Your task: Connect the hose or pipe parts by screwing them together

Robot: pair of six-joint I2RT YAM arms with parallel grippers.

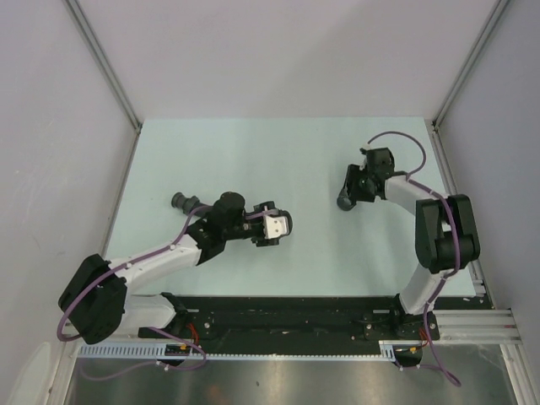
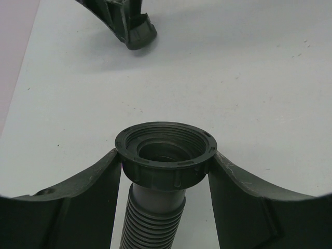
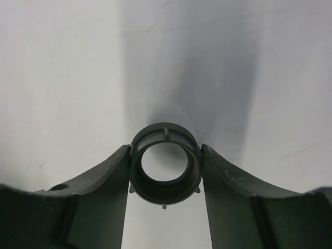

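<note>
Since the corrugated tube (image 2: 162,179) and the ring nut (image 3: 165,193) are each gripped but well apart, I judge that the pick-up is done and the bringing-together is about to begin; no thread is engaged yet. The tube sits left of centre over the table (image 1: 253,152). Its wide collar is pinched between the fingers of the left gripper (image 2: 165,155), which are drawn in against its flanks. The collar's open mouth faces away from the wrist, toward the right, with thread ridges inside and small lugs round the rim. Behind it a smooth neck runs into grey-black ribbing that passes back under the wrist. A dark flared shape (image 1: 180,202) to the left of the arm in the overhead view may be the tube's other end, though I cannot be sure.

The ring nut is to the right and a little farther off, clamped across its width by the right gripper (image 1: 346,198), both fingers touching its wall. It is a short dark ring, open through, with small ribs outside. Whether it rests on the table I cannot tell.

Next I would need to line the nut's axis up with the collar's mouth, bring the faces together squarely, then turn one against the other. A tilted start would risk cross-threading.
</note>
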